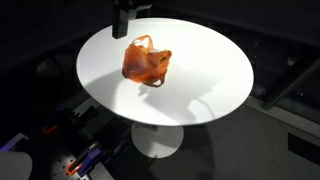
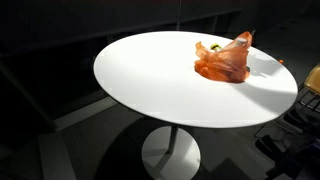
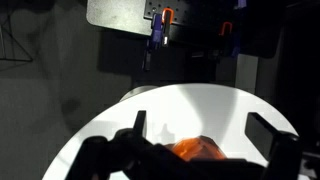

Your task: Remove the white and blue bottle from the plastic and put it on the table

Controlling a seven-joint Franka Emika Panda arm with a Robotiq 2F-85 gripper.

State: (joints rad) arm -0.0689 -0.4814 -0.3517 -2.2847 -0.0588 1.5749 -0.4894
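The table (image 1: pixel 205 70) is smooth white with a soft satin sheen. At its centre lies a bag (image 1: pixel 146 62) of thin orange plastic, crinkled and glossy (translucent where light catches it). The pedestal (image 2: pixel 170 152) beneath the table looks equally smooth.

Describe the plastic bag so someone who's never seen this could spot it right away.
A round white table stands in a dark room. On it lies the bag, crumpled and translucent. It alone is bright orange against the white top.
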